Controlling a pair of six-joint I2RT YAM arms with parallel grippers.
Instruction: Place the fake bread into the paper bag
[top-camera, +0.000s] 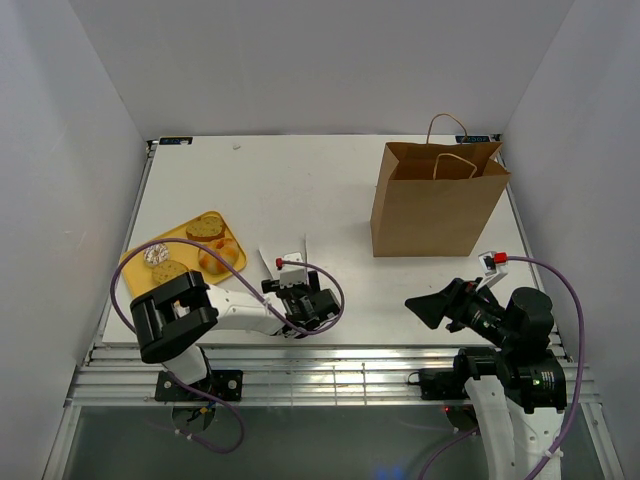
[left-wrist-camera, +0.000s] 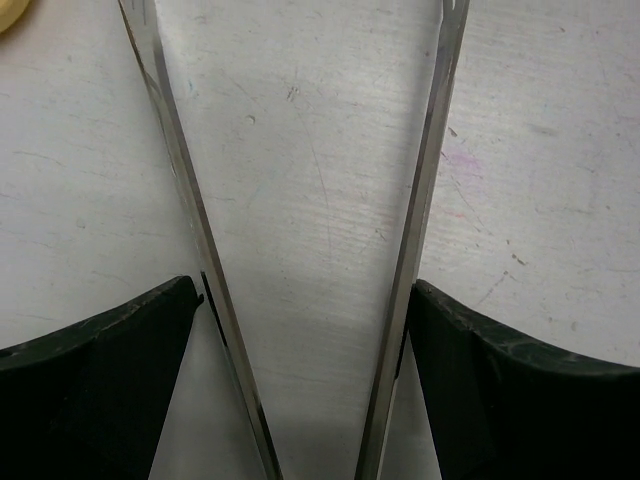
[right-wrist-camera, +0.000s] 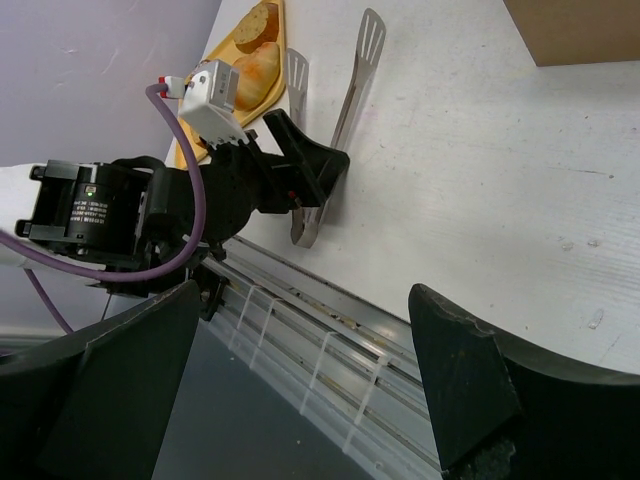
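Several golden-brown bread pieces lie on a yellow tray (top-camera: 136, 268) at the left: a dark-crusted slice (top-camera: 205, 228), a bun (top-camera: 220, 256) and a round piece (top-camera: 170, 270). They also show in the right wrist view (right-wrist-camera: 258, 45). The brown paper bag (top-camera: 437, 205) stands upright at the back right, handles up. My left gripper (top-camera: 300, 302) is open around metal tongs (top-camera: 290, 262), whose spread arms (left-wrist-camera: 425, 190) point away over bare table, right of the tray. My right gripper (top-camera: 425, 305) is open and empty near the front edge, well in front of the bag.
A crumpled foil-like piece (top-camera: 155, 257) also lies on the tray. White walls close in the table on three sides. A metal rail (top-camera: 340, 360) runs along the near edge. The bag's bottom corner (right-wrist-camera: 580, 30) shows in the right wrist view.
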